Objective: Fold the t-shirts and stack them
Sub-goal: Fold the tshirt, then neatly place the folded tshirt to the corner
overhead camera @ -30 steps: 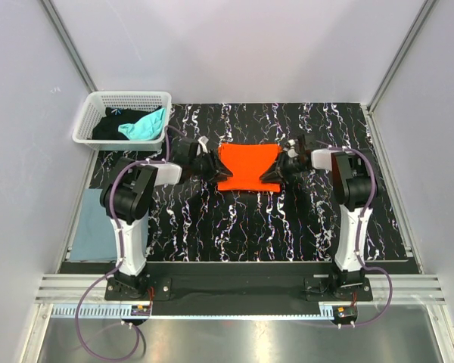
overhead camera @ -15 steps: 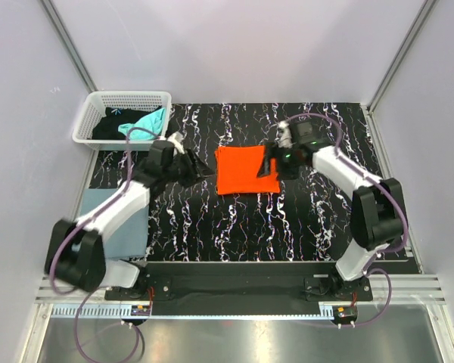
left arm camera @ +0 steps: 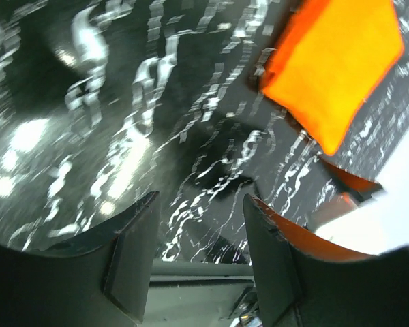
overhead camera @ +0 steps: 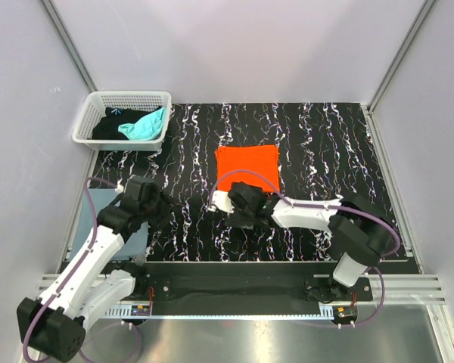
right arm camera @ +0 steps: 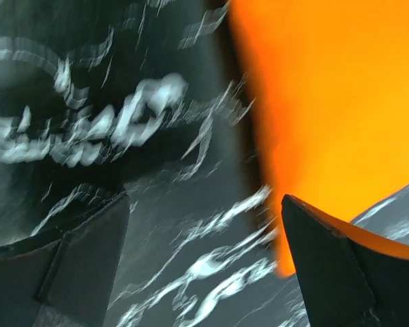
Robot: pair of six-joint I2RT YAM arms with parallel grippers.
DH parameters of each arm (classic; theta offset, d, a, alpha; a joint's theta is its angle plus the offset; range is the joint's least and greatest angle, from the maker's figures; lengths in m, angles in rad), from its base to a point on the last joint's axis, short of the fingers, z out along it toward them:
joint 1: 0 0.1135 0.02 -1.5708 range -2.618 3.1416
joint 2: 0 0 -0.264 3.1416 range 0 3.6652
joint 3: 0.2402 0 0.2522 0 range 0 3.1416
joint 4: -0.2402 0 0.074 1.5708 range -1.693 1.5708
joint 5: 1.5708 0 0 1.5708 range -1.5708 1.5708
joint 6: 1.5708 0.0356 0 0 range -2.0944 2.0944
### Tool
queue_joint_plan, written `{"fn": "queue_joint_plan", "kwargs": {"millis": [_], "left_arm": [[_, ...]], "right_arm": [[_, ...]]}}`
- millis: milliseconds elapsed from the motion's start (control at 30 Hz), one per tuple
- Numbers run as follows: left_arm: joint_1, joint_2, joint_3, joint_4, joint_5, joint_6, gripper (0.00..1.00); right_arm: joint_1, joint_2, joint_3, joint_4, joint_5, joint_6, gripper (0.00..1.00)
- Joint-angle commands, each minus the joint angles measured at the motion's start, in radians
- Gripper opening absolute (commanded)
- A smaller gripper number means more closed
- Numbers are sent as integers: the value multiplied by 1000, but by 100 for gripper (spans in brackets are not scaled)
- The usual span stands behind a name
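The bright orange t-shirt (overhead camera: pixel 247 168) lies folded into a flat rectangle on the black marbled mat (overhead camera: pixel 318 136). Neither gripper touches it. My left gripper (overhead camera: pixel 169 206) hovers well above the mat to the shirt's front left, open and empty (left arm camera: pixel 199 204); the orange t-shirt (left arm camera: pixel 334 68) shows at the upper right of its wrist view. My right gripper (overhead camera: pixel 225 203) sits just off the middle of the shirt's front edge, open wide with nothing between its fingers (right arm camera: pixel 204 204); the orange cloth (right arm camera: pixel 334 102) fills that view's right side. A slate grey-blue t-shirt (overhead camera: pixel 82 223) lies left of the mat, partly under my left arm.
A white lattice basket (overhead camera: pixel 98 100) stands at the back left, holding a teal t-shirt (overhead camera: pixel 144 125) and a black one (overhead camera: pixel 110 127). White walls enclose the table on three sides. The right arm stretches leftward across the mat's front.
Both grippers have let go of the orange shirt's sides and opened. Both arms pulled back toward the near edge, and the right gripper swung round to the middle of the shirt's front edge.
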Motion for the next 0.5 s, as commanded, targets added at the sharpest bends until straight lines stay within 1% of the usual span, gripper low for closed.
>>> {"fn": "queue_joint_plan", "kwargs": {"millis": [0, 67, 133, 233, 267, 333, 367, 400, 433, 467], "left_arm": [[3, -49, 13, -165, -84, -142, 57], [3, -93, 12, -213, -104, -168, 57], [5, -121, 12, -254, -112, -199, 58], [3, -159, 10, -292, -103, -237, 59], [5, -172, 12, -308, -94, -247, 60], [3, -175, 16, -323, -84, -256, 61], [3, -178, 19, -332, -77, -257, 61], [3, -181, 30, -348, -75, -261, 61], [3, -182, 35, -354, -75, -262, 61], [3, -182, 39, -354, -78, -262, 62]], "right_arm": [[10, 78, 9, 258, 146, -361, 100], [11, 145, 23, 323, 157, -431, 100], [8, 182, 56, 355, 150, -450, 100], [7, 256, 118, 357, 136, -464, 100], [-1, 282, 142, 343, 111, -458, 98], [-12, 320, 162, 326, 73, -455, 89], [-16, 334, 173, 315, 70, -452, 85], [-25, 349, 192, 291, 71, -441, 78], [-29, 356, 192, 291, 73, -435, 74], [-30, 353, 190, 286, 56, -429, 65]]}}
